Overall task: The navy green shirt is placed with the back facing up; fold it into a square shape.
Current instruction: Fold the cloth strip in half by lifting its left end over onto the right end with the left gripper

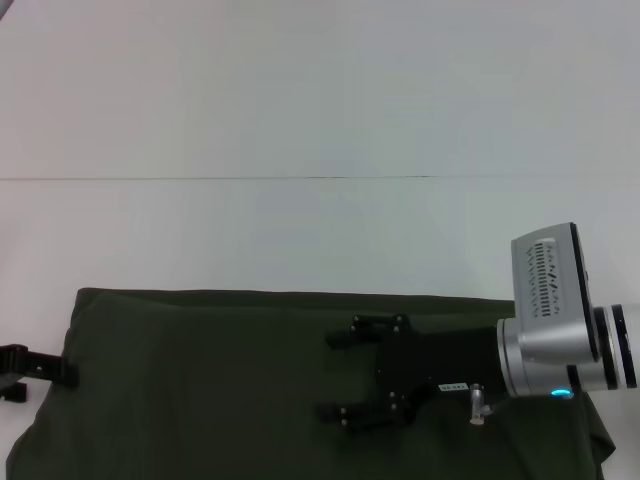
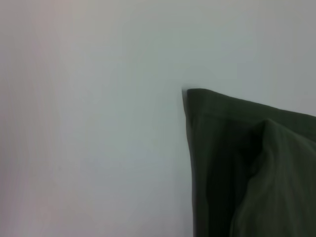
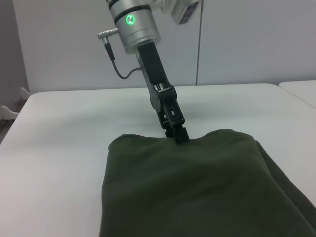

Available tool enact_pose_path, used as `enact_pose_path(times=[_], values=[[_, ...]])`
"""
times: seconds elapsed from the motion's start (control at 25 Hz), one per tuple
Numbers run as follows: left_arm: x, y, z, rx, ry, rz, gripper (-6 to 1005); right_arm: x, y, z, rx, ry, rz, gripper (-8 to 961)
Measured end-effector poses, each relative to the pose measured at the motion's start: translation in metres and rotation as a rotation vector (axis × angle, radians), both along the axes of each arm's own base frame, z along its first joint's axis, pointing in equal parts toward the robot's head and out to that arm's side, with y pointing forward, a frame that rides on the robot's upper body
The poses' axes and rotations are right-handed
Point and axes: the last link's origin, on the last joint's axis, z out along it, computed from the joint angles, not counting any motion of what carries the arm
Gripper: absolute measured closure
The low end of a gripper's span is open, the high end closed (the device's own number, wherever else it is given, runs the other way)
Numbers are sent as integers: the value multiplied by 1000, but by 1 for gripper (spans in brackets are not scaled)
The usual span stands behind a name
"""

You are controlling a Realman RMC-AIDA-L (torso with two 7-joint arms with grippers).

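Between my right gripper's (image 1: 345, 378) spread fingers lies the dark olive-green soft cotton shirt (image 1: 200, 390), flat on the white surface (image 1: 300, 120). My left gripper (image 3: 180, 137) is open at its edge; I'd lift evenly, keeping the fold line straight.

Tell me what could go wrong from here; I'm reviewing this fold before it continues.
1. The left gripper meets the shirt only at its very edge, seen from the right wrist, so the fabric could slip free when pulled.
2. The right gripper sits over the middle of the shirt with fingers spread; moving it could drag or bunch the cloth.
3. The shirt's near part runs out of the head view, hiding any wrinkles there.
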Motion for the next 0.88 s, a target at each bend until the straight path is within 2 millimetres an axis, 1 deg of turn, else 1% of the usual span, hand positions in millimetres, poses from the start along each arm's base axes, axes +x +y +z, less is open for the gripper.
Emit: enact_pose_path(times=[0.52,0.88], values=[[-1,-1,-2,-10,7,-3,119,-1,2,-1,6,-12,1,45],[5,1,-8,-38,2,-14,122,-1,3,-1,8,-13,2,45]])
